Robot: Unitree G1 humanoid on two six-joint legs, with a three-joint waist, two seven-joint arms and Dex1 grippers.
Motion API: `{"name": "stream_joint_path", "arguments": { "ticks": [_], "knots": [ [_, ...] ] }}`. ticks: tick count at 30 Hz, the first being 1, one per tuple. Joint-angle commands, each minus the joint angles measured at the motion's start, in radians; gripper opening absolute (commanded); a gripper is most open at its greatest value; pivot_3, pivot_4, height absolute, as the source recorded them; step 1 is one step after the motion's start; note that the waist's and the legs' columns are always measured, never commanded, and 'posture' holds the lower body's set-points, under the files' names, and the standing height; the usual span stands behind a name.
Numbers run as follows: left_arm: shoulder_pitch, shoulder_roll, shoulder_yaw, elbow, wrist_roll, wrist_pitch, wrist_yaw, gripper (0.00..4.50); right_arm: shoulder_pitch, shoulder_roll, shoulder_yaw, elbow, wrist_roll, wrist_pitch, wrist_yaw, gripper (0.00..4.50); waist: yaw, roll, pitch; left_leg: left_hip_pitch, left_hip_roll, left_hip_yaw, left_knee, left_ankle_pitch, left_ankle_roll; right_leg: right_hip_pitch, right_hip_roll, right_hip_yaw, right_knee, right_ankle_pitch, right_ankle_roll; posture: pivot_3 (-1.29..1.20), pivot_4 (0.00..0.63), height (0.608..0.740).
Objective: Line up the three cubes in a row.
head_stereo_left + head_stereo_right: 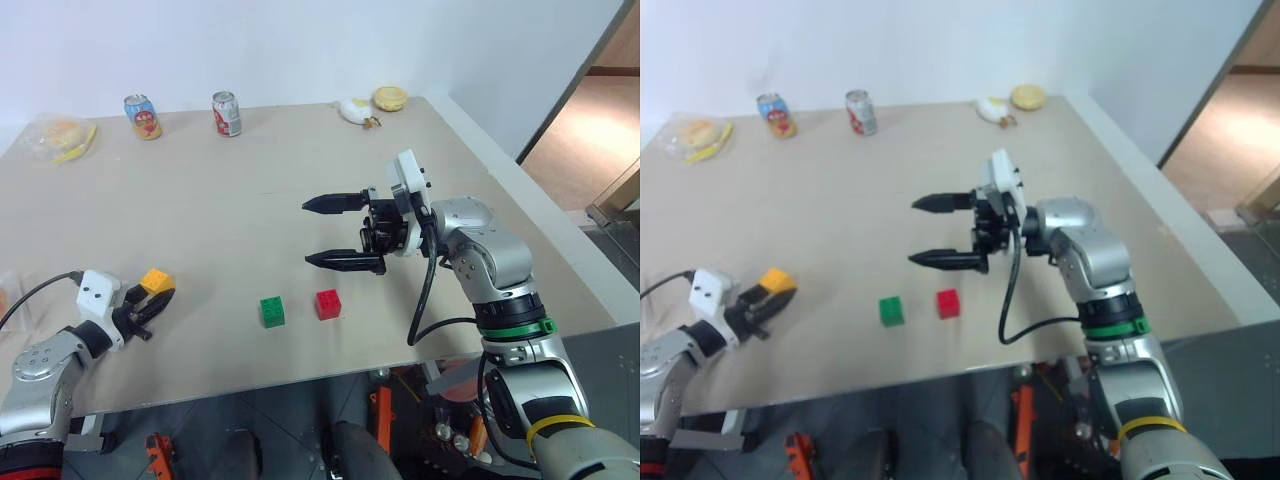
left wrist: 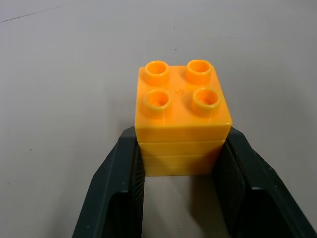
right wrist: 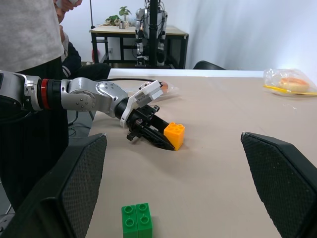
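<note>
At the table's near left, a yellow-orange cube [image 1: 157,281] rests on the tabletop between the fingers of my left gripper [image 1: 158,295]. In the left wrist view both black fingers [image 2: 119,183] press against the sides of this cube [image 2: 181,114]. The green cube [image 1: 272,311] and the red cube [image 1: 328,304] sit side by side near the front edge, a small gap between them. My right gripper [image 1: 307,232] hovers open above the table, behind and slightly right of the red cube, pointing left with nothing between its fingers.
Two soda cans [image 1: 143,117] [image 1: 227,113] stand at the back. A wrapped bread roll [image 1: 62,137] lies at the back left, a bun [image 1: 389,97] and a white-yellow item [image 1: 352,111] at the back right. A person [image 3: 29,34] stands beyond the table's left side.
</note>
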Motion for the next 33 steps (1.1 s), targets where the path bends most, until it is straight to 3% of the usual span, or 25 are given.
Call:
{"name": "stream_joint_path", "arguments": {
  "ticks": [1,4,10,22,33],
  "knots": [
    [0.002,0.002,-0.01,0.0,0.008,-0.006,-0.002,1.33,-0.006,-0.007,-0.029,-0.036,0.022,-0.002,0.0,4.5,0.0,0.0,0.0,0.0,0.0,0.0,0.0,0.0,0.0,0.0,0.0,0.0,0.0,0.0,0.0,0.0,0.15,0.74],
    [0.01,0.007,-0.021,-0.06,-0.028,-0.014,-0.062,1.33,0.014,-0.032,-0.03,-0.061,0.03,0.011,0.016,4.5,0.0,0.0,0.0,0.0,0.0,0.0,0.0,0.0,0.0,0.0,0.0,0.0,0.0,0.0,0.0,0.0,0.15,0.74],
    [0.039,0.116,-0.17,-0.231,-0.059,-0.009,-0.349,1.33,0.132,-0.179,-0.003,-0.159,0.03,0.045,0.115,4.5,0.007,0.0,0.0,-0.003,-0.001,0.0,0.0,-0.001,-0.001,-0.001,-0.002,0.0,-0.001,-0.002,0.002,0.0,0.15,0.74],
    [-0.196,0.15,-0.32,0.007,0.019,-0.088,-0.573,1.33,0.185,-0.191,0.001,-0.197,-0.005,0.026,0.052,4.5,0.0,0.0,0.0,-0.003,0.0,0.0,0.0,0.0,0.0,-0.006,0.002,0.002,0.002,-0.001,-0.002,0.0,0.15,0.74],
    [-0.245,0.15,-0.35,0.141,0.065,-0.196,-0.64,1.33,0.219,-0.214,-0.018,-0.237,0.013,0.034,0.016,4.5,-0.001,0.0,0.0,-0.004,0.0,0.001,0.0,0.0,0.0,-0.007,0.002,0.004,0.002,-0.001,-0.001,0.0,0.15,0.74]
  ]
}}
